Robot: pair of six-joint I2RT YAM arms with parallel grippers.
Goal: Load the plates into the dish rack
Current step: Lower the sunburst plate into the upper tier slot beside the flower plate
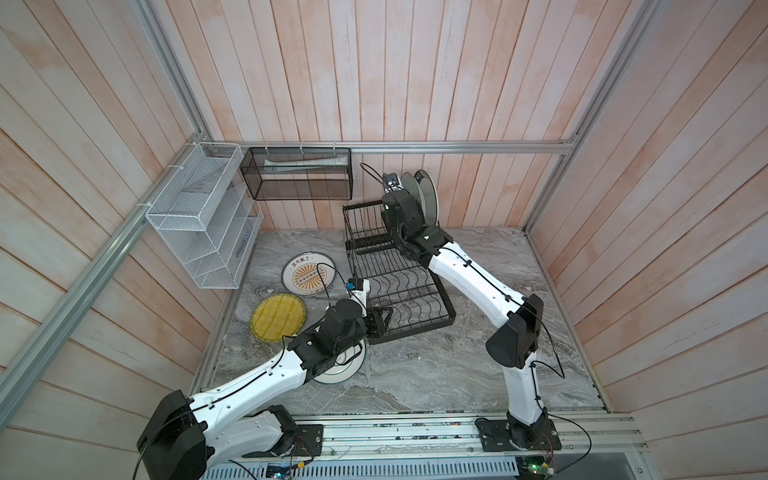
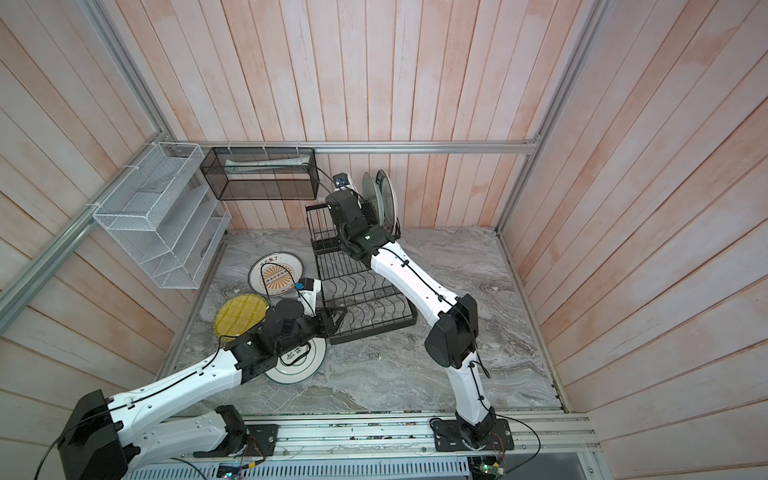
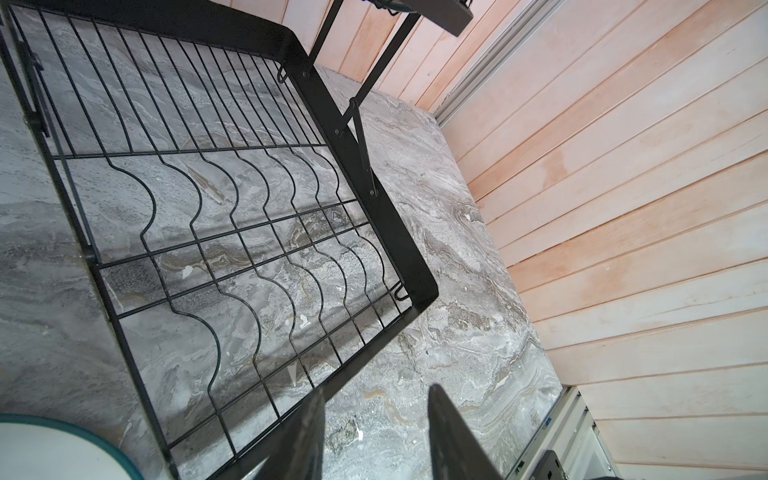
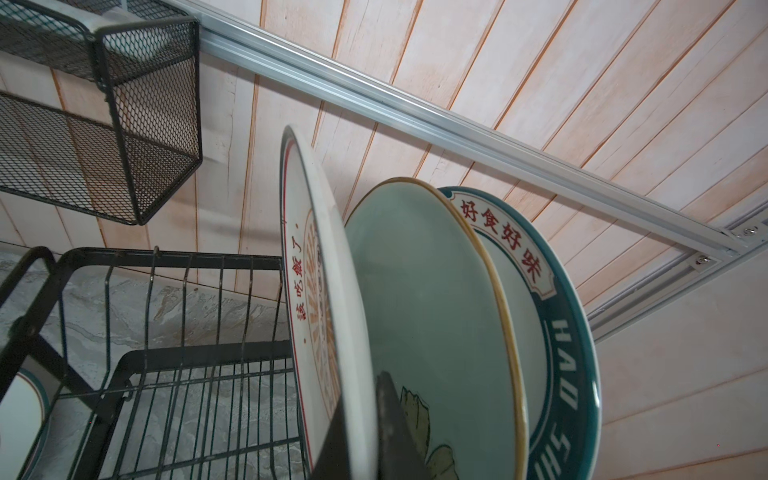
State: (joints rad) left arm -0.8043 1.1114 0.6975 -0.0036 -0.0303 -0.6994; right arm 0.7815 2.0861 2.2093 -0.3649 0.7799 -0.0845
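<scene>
Left arm [image 1: 249,382] runs low from its elbow toward 2 o'clock; left gripper [image 3: 376,392] has its jaws apart with nothing between them. Right arm [image 1: 469,270] stretches from its raised elbow toward 10 o'clock, and right gripper [image 4: 361,399] is clamped on the rim of the sunburst plate [image 4: 307,291].

**Desk:** What can't you make out from there?

**Me:** In both top views my left arm [image 1: 266,374] covers most of the green-ringed plate [image 1: 343,371]; only one side shows. My right wrist [image 1: 401,208] hides the right jaws completely from above.

**Desk:** And the wrist cameras?

**Me:** The left jaws run off the frame edge. A teal-rimmed plate [image 3: 41,449] is cropped to a corner arc, so I can't tell which one it is. The right wrist view cuts off the right jaws, the racked sunburst plate [image 4: 328,270], the mint plate [image 4: 424,311] and the lettered plate [image 4: 569,374]. From above, the characters on the flat sunburst plate [image 1: 308,279] are too small to read. The pale item [image 1: 307,164] inside the black mesh basket [image 1: 299,193] is blurred by the mesh.
</scene>
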